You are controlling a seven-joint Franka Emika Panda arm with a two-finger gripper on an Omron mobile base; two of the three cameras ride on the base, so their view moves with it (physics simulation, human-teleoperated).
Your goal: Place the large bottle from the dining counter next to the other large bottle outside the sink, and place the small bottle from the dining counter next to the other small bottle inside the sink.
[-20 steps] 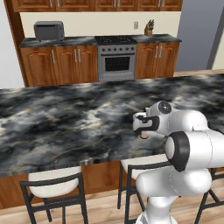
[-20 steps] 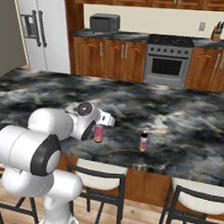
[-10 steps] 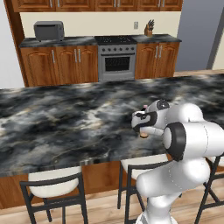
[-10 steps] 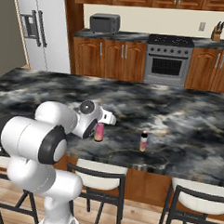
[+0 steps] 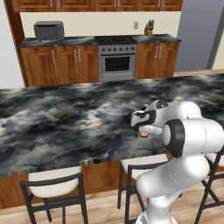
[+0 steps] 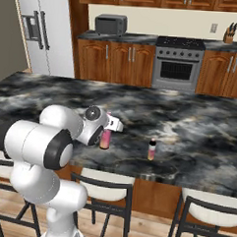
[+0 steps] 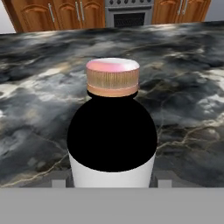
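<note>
Hand [image 6: 108, 131] level over the dining counter [image 6: 189, 124], set around the upper part of the large bottle [image 6: 105, 139]. Jaws partly drawn in on either side of it (contact with the glass not clear enough to call, so no telling whether it is gripped). From the hand camera, large bottle [image 7: 112, 131] close up between the finger tips, seen from its capped end, body whitish below a dark band. Bottle upright on the counter near the front edge, pink fading to orange at the base. From the left base camera, hand [image 5: 142, 124] covering most of the bottle, orange base [image 5: 143, 134] just showing. Small bottle [image 6: 152, 149] upright on the same counter, near the large bottle, clear of it, equally near the front edge.
</note>
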